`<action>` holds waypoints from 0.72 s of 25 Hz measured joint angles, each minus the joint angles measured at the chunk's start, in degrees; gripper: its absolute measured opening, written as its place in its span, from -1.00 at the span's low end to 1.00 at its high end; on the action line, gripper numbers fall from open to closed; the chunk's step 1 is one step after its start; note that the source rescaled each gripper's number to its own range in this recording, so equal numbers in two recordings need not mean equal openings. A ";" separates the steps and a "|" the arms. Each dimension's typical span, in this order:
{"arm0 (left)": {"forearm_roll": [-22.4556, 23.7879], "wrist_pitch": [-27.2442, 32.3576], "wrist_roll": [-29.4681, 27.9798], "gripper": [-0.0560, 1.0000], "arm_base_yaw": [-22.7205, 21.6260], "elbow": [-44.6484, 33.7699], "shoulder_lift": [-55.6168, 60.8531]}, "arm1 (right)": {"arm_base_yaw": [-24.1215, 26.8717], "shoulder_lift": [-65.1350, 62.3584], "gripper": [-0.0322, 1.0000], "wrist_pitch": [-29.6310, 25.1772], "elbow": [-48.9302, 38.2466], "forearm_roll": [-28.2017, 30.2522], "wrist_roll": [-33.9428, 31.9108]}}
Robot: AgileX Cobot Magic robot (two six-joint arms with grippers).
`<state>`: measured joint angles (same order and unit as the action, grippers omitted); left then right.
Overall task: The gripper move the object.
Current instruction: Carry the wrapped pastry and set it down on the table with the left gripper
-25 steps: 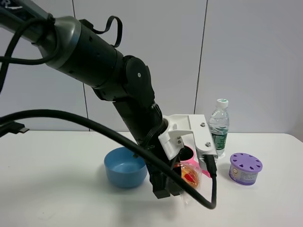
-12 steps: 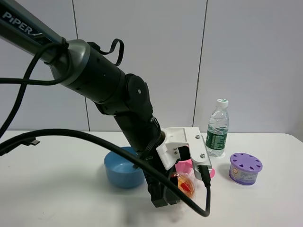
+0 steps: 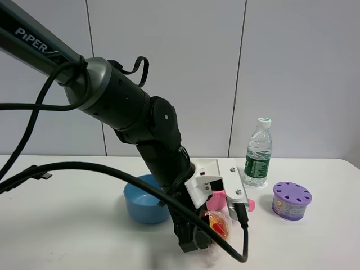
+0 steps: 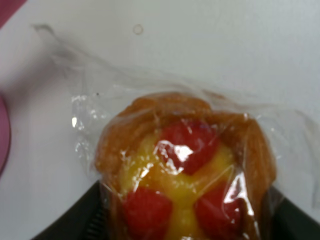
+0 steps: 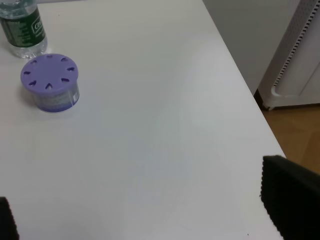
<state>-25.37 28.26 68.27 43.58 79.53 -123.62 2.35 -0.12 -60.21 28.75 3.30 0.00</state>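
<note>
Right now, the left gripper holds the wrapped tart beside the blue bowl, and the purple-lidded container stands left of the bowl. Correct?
No. The exterior high view shows the purple-lidded container right of the blue bowl, by the water bottle. The left gripper does hold the wrapped tart beside the bowl.

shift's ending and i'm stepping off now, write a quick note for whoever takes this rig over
Left tool: shut on the pastry's wrapper, fingertips together, low at the front of the table, just in front of the pink saucepan and right of the blue bowl.
Right tool: open, empty, over bare table near the purple-lidded container.
Done: pastry grasped.
Left: finish lowering it and release. The views do not show whether it is clear of the table, nor where it should go.
</note>
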 joint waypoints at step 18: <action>-1.48 -2.17 0.33 -0.85 0.00 -0.06 -1.83 | 0.00 0.00 1.00 0.00 0.00 0.00 0.00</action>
<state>-26.85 26.08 68.60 43.58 79.47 -125.45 2.35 -0.12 -60.21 28.75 3.30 0.00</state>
